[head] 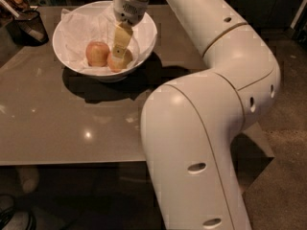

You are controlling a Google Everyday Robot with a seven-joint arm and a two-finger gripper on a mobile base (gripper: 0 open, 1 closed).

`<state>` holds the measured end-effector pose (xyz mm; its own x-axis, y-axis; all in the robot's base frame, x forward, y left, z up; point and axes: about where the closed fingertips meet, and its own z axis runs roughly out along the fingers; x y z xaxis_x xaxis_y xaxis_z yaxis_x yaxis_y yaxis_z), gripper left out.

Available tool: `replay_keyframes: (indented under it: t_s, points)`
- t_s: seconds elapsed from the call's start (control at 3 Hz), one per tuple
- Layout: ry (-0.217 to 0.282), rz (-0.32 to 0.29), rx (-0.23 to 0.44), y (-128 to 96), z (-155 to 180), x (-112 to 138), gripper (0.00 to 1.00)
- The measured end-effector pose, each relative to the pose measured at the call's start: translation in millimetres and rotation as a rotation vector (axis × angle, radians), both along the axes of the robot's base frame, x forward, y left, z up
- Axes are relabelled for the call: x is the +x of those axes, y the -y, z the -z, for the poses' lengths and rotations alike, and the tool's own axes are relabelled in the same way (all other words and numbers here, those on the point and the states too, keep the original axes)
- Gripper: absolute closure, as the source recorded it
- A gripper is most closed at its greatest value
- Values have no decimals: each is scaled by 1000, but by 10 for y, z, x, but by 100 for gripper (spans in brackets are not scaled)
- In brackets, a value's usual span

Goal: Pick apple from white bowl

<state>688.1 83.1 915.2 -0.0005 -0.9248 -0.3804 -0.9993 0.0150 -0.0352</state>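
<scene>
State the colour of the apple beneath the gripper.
The apple is yellowish with a pinkish blush, camera view; the gripper sits over it in the white bowl.

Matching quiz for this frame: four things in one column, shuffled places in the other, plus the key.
Things:
1. yellow-green apple
2. red apple
3. cup
4. pincer

Places:
A. on the table, left of the bowl
B. in the bowl, left of the other fruit
C. in the bowl, right under the pincer
D. reaching down into the bowl from above

Pairs: 1-C, 2-B, 3-A, 4-D
</scene>
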Motion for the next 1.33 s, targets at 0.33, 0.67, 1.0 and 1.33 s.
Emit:
replay_keyframes:
  t_s: [0.33, 0.67, 1.0, 1.33]
  points:
    - [-4, -1, -6, -74, 24, -4, 26]
    - [-13, 2, -6, -108, 57, -14, 27]
    - [-19, -2, -11, -130, 74, -25, 27]
    - [-21, -7, -16, -148, 86, -33, 27]
